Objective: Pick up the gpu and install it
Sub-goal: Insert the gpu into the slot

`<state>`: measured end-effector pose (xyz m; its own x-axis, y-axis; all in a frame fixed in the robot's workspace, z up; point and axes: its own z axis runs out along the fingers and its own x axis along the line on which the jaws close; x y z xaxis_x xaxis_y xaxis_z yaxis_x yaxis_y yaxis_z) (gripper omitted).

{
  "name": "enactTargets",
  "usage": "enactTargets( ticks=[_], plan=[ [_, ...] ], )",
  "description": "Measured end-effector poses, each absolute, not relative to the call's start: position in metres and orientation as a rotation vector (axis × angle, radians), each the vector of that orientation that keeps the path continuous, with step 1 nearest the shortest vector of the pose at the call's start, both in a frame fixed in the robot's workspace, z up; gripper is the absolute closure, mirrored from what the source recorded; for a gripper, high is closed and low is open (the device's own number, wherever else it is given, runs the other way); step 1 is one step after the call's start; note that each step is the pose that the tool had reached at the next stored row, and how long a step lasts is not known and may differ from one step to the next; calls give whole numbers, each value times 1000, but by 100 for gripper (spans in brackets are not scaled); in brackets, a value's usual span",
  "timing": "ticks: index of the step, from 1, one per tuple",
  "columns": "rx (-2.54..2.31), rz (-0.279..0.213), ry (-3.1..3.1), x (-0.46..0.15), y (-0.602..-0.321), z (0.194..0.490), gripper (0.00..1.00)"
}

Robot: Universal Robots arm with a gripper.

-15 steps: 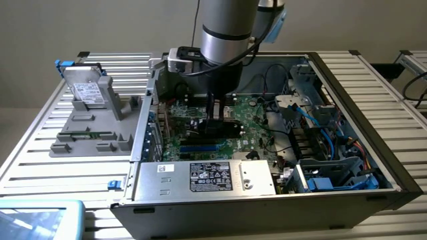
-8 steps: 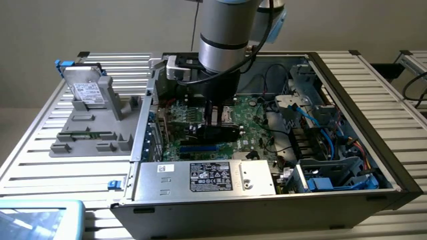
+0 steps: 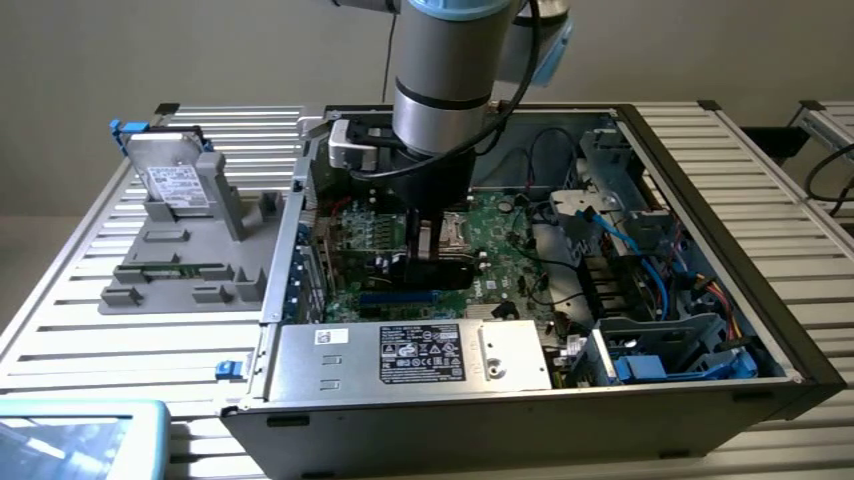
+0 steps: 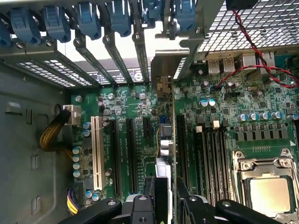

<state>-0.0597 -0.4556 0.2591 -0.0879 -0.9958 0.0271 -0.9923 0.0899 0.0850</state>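
**Black gpu clamped in the gripper over the green motherboard**

Grey metal slats form the bench [image 3: 747, 150], which carries an open computer case [image 3: 801, 370] lying on its side. The robot arm reaches straight down into the case. Its gripper [image 3: 438, 250] is closed on the gpu [image 3: 441, 272], a thin black card held on edge just under the fingers and directly over the motherboard [image 3: 507, 225].

In the wrist view, the two black fingers [image 4: 154, 196] press on either side of the card's thin edge. The card runs away from them in a straight line towards the case's rear wall. Its silver bracket [image 4: 163, 70] stands at that wall, beside a row of blue latches [image 4: 88, 18]. The card is lined up with the long black expansion slots [image 4: 131, 149], between a white slot [image 4: 98, 154] and the processor socket [image 4: 266, 186]. Whether its edge touches a slot cannot be told.

At the exterior view's left, right beside the case, a grey hard drive [image 3: 174, 185] leans in a grey holder [image 3: 174, 270].
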Motion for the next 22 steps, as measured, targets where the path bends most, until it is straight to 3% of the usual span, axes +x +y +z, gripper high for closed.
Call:
enactTargets(
  ticks=[22],
  plan=[
    [2072,-50,-2247,-61,-452,258,72]
  ],
)
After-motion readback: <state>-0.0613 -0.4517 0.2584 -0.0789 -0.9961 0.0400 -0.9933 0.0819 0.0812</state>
